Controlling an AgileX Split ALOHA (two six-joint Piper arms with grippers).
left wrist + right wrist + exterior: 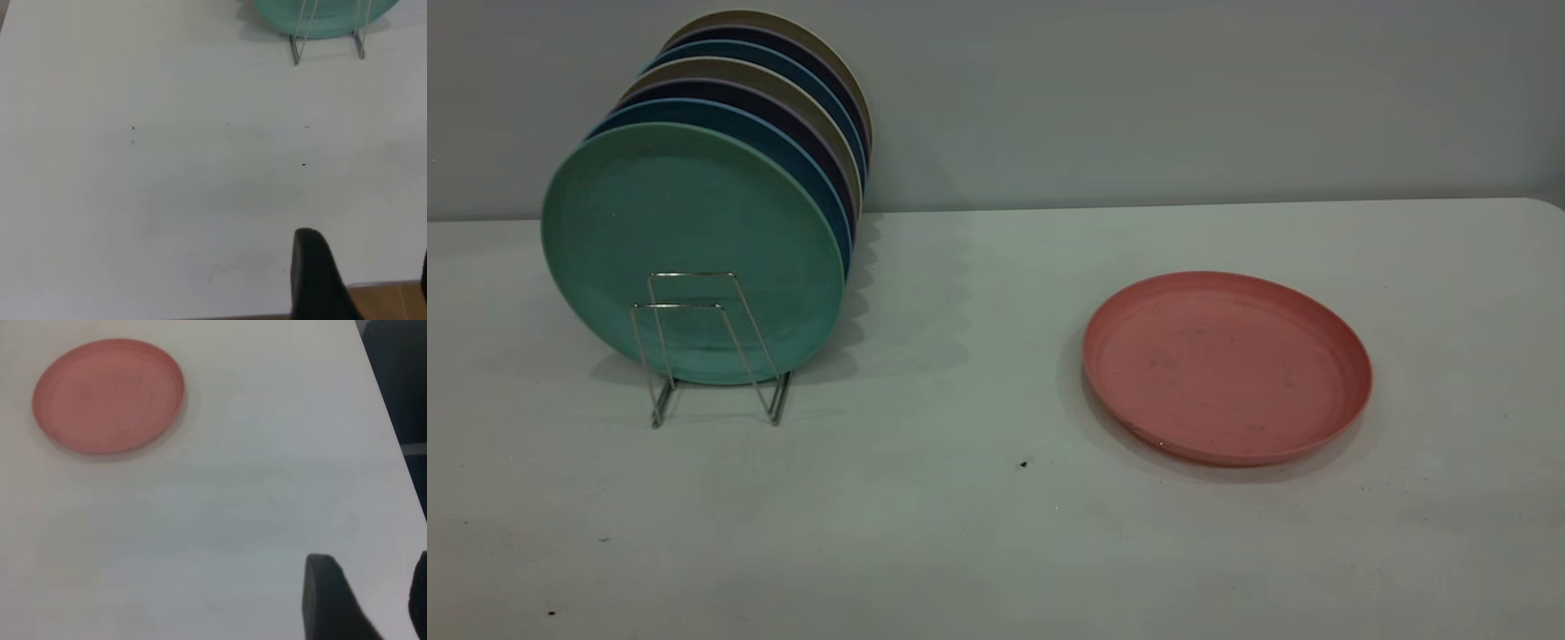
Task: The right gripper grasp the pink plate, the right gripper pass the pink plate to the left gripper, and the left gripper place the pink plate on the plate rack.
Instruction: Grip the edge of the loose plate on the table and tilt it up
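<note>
A round salmon-pink matte plate (pixel 1227 366) lies flat on the white surface (pixel 960 533), well apart from the silver wire plate rack (pixel 710 347) holding a teal-green plate (pixel 685 231). The right gripper (pixel 363 600), jaws parted and holding nothing, hangs far from the pink plate; it would best pinch the raised rim.
</note>
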